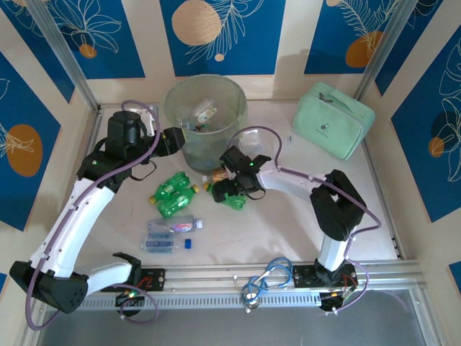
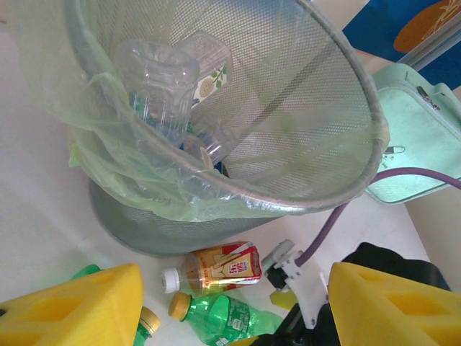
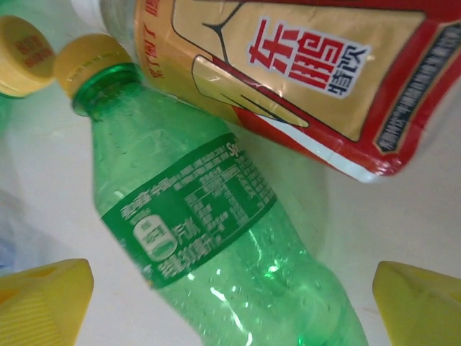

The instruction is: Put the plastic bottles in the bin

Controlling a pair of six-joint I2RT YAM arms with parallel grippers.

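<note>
The bin [image 1: 205, 108] stands at the back centre, a mesh bucket lined with a pale-green bag; clear crushed bottles [image 2: 158, 79] lie inside it. My left gripper [image 1: 173, 140] hovers beside the bin's left wall, open and holding nothing; its yellow fingers [image 2: 72, 310] frame the view. My right gripper [image 1: 234, 189] is low in front of the bin, open, its fingers [image 3: 43, 295] straddling a green bottle [image 3: 216, 231] with a yellow cap. A red-labelled bottle [image 3: 288, 72] lies just behind, touching the bin's base [image 2: 220, 267].
Two more green bottles [image 1: 173, 194] lie left of centre, with two clear blue-labelled bottles [image 1: 167, 232] nearer the front. A mint-green zippered case [image 1: 333, 119] sits at the back right.
</note>
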